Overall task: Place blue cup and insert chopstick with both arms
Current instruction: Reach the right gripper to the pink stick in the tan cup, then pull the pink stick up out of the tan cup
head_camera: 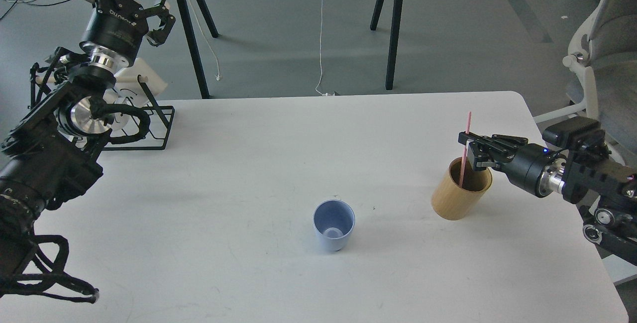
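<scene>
Blue cup stands upright and empty on the white table, near the middle and toward the near edge. To its right, well apart, a tan wooden holder stands with a thin pink chopstick rising from it. The right gripper reaches in from the right at the holder's rim, its fingers narrowed on the chopstick just above the rim. The left gripper is raised at far left, above a black wire rack, fingers spread and holding nothing. The cup appears placed, so the step in hand looks like drawing the chopstick out. Next, it likely needs lifting clear of the holder, carrying left, and lowering into the cup.
</scene>
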Action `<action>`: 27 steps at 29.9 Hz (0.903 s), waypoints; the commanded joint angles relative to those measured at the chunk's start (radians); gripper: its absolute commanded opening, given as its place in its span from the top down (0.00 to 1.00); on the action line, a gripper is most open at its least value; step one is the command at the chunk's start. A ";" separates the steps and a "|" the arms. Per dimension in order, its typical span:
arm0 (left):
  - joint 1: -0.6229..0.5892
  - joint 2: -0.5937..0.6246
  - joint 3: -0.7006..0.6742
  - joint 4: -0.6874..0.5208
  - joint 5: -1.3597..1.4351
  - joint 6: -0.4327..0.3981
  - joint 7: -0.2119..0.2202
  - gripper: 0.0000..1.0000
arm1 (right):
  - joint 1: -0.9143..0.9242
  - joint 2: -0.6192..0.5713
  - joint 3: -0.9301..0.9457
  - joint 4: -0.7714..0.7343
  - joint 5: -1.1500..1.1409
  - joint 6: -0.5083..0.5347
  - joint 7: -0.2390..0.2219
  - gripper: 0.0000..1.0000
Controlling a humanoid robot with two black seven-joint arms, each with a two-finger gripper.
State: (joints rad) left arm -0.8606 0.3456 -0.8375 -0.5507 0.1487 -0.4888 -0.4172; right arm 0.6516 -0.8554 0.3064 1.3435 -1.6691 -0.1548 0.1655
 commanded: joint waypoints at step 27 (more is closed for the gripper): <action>-0.014 0.010 0.001 -0.003 0.000 0.000 0.015 0.00 | 0.318 0.104 -0.039 0.260 0.178 0.037 -0.003 0.99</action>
State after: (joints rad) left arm -0.8743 0.3551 -0.8349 -0.5538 0.1488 -0.4886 -0.4051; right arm 0.9741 -0.8152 0.3227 1.6037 -1.4936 -0.1224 0.1606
